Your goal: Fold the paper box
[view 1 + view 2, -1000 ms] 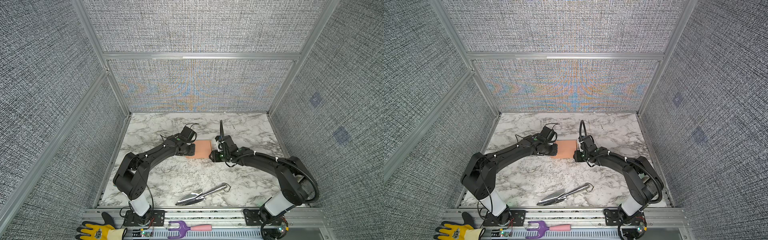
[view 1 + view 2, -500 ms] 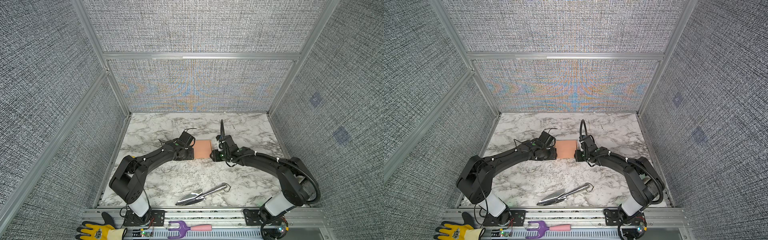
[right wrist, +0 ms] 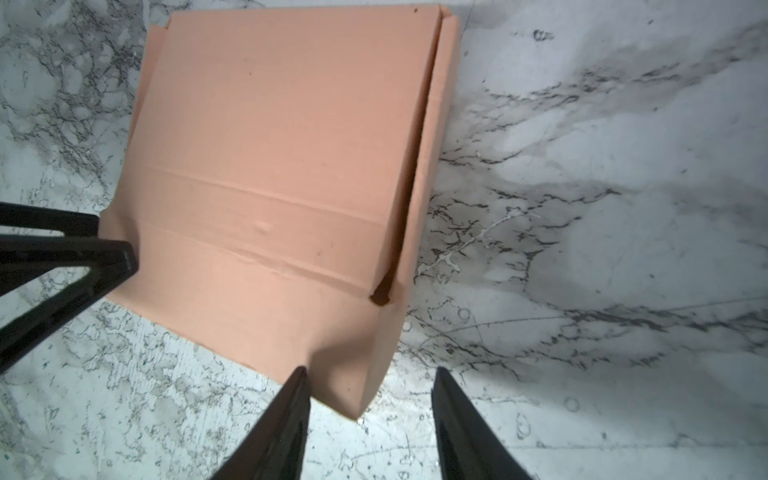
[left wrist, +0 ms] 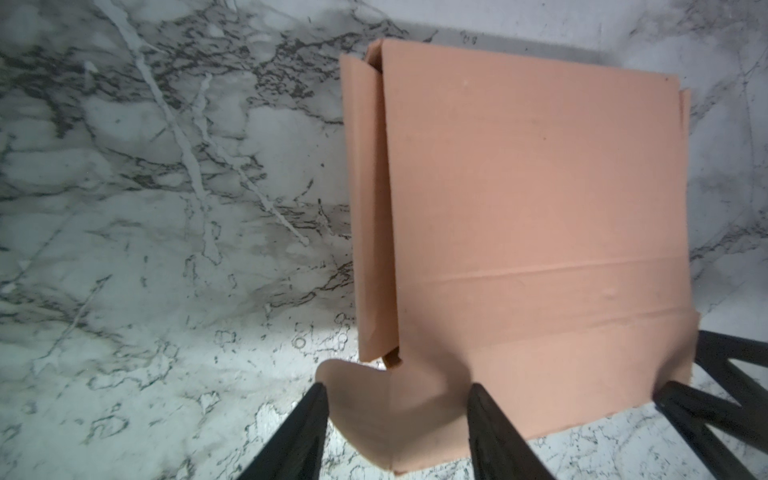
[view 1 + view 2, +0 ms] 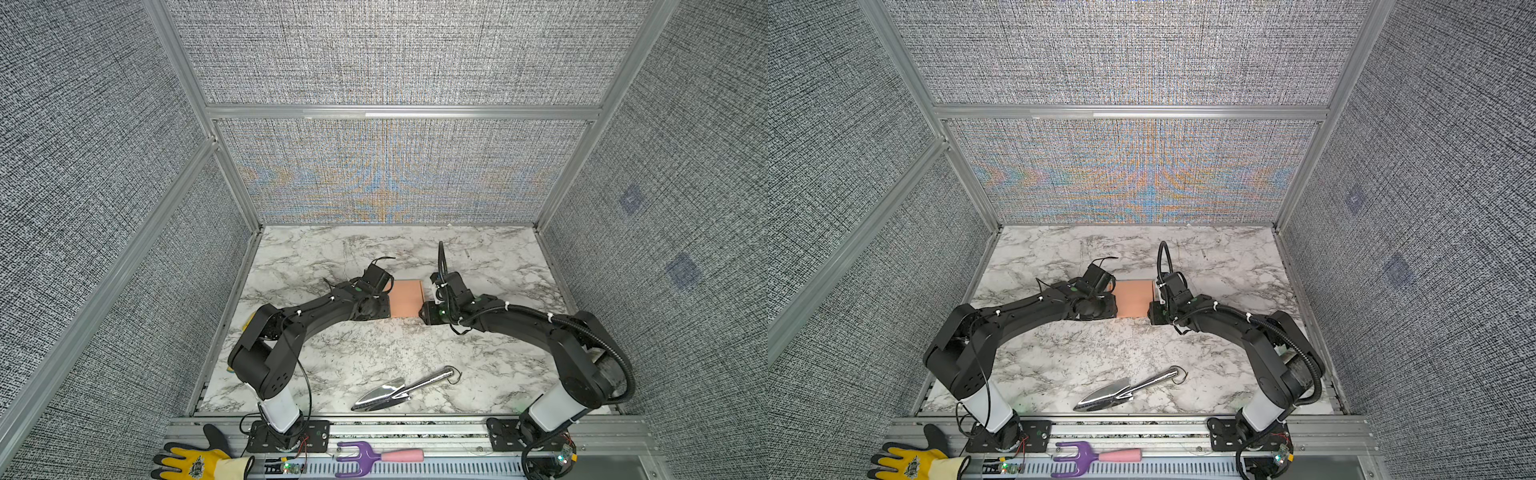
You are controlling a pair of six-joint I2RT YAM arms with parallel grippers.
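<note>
Silver trowel (image 5: 399, 392) on marble tabletop (image 5: 332, 257); yellow glove (image 5: 195, 463), purple fork (image 5: 361, 457) along front rail (image 5: 415, 428).

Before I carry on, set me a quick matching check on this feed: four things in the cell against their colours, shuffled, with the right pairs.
Things:
1. paper box
2. trowel
3. hand fork
4. glove

Colours:
a. yellow with black fingers
b. salmon pink
c. shiny silver
d. purple with a pink handle

Pairs: 1-b; 2-c; 3-d; 4-a
</note>
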